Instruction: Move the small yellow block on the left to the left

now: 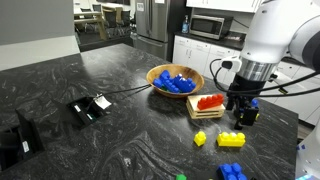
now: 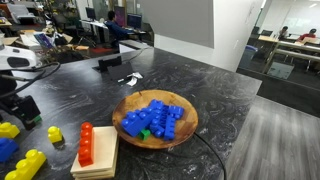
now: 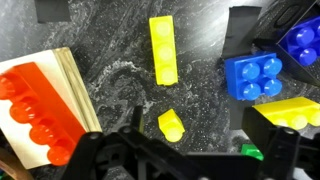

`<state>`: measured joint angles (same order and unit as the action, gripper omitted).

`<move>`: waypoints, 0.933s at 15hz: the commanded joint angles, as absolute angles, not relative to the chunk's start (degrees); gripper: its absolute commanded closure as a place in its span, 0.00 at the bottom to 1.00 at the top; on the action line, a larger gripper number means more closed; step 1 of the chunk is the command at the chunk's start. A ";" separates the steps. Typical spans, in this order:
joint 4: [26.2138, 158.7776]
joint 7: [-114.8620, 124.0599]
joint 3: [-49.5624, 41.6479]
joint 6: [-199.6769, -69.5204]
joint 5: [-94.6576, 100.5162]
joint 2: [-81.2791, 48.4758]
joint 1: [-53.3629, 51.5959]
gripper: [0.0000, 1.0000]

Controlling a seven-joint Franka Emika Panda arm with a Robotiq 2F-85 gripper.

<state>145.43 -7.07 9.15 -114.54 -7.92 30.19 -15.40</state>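
Note:
The small yellow block (image 3: 171, 125) lies on the dark marbled counter, low in the wrist view, between my finger bases. It also shows in both exterior views (image 1: 199, 138) (image 2: 55, 133). My gripper (image 3: 190, 152) is open and empty. It hangs above the counter (image 1: 243, 110), apart from the block. The longer yellow studded brick (image 3: 163, 50) lies just beyond the small block (image 1: 232, 139). A yellow brick with a blue piece beside it (image 3: 292, 108) is at the right edge of the wrist view.
A red brick (image 1: 209, 101) rests on a wooden block (image 3: 68, 75) beside a wooden bowl (image 1: 155, 74) of blue blocks. A blue brick (image 3: 255, 75) and a small green piece (image 3: 253, 152) lie near my right finger. A black device with a cable (image 1: 90, 106) lies farther off.

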 commanded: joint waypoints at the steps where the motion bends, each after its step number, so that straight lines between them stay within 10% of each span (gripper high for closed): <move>1: 143.64 -6.62 10.78 -117.70 -7.30 25.50 -15.84 0.00; 14: 140.90 -8.23 11.46 -121.23 -8.22 13.44 -16.66 0.00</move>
<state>144.06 -7.07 10.81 -119.84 -7.87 19.71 -16.58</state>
